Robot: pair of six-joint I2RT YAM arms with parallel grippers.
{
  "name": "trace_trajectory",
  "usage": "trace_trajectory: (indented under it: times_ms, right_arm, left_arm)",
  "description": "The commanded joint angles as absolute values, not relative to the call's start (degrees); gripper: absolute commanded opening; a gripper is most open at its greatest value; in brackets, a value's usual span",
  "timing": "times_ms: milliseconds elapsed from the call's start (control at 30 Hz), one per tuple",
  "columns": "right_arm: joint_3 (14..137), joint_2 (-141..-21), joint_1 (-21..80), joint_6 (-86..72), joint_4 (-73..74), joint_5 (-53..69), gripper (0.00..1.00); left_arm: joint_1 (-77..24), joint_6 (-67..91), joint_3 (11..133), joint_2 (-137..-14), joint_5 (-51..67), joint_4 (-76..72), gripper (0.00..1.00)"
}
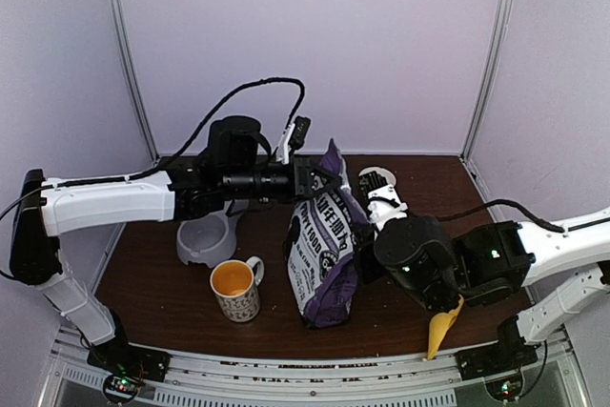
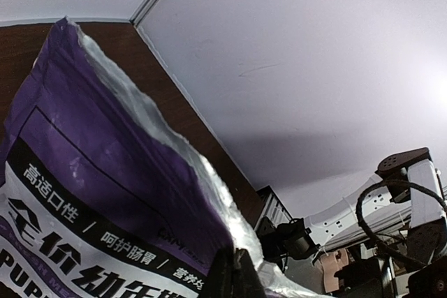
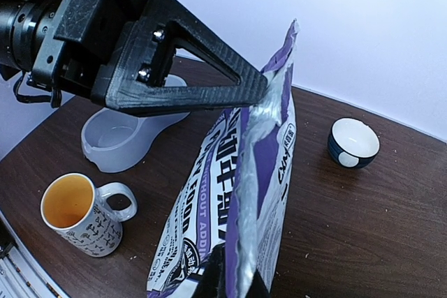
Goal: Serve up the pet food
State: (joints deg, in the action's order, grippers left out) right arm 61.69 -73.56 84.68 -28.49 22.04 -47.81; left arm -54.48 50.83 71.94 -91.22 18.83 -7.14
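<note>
**Pet food bag pinched at its top by both arms**

Pet food bag (image 1: 322,259), purple with a white label band, stood at the middle of the brown table (image 1: 143,283), its torn top showing a silver lining. No kibble could be seen from any view.

The left gripper (image 1: 329,178) reached in from the left, clenched on the upper edge of the bag near its top corner. The right wrist view showed its black fingers meeting on that silver rim. The right gripper (image 1: 362,235) was likewise clamped on the bag's mouth edge, lower down on the right side.

A patterned mug (image 1: 235,290) with an orange inside sat just left of the bag, near the front. Behind the mug lay a pale grey feeding bowl (image 1: 205,240), under the left arm. A small white bowl with a dark outside (image 1: 376,178) stood behind the bag, toward the back wall. A yellow scoop (image 1: 440,331) showed below the right arm at the table's near edge.
</note>
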Motion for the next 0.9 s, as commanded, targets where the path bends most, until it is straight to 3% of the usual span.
trace_trajectory:
  times_ms: [0,200,267,433,500,667,867]
  right_arm:
    - [62.7,-73.2,85.4,-27.6,20.9,-48.8,0.00]
    - [60.7,-70.9,85.3,-23.6,17.5,-43.2,0.00]
    - [60.3,-69.5,85.3,-21.4,16.6,-39.6,0.12]
    - [58.7,-64.3,85.3,-15.6,14.4,-29.2,0.62]
    - [58.1,-62.0,85.3,-13.3,13.8,-25.3,0.74]
    - [59.0,-59.2,84.9,-10.2,14.7,-19.2,0.90]
    - [65.7,-61.1,83.1,-17.7,17.6,-22.3,0.93]
  left_arm:
    - [-54.2,50.7,69.5,-89.7,14.7,-2.1,0.00]
    - [-54.2,50.2,68.3,-88.0,12.3,-2.7,0.00]
    - [-54.3,50.2,68.4,-87.8,12.0,-5.1,0.00]
    - [-54.3,48.8,67.3,-85.6,8.5,-8.6,0.00]
    - [-54.4,47.1,66.9,-84.7,6.7,-8.1,0.00]
    - [-54.4,42.8,66.5,-83.7,5.8,-8.1,0.00]
    - [-54.4,34.2,67.8,-82.5,11.5,-5.7,0.00]
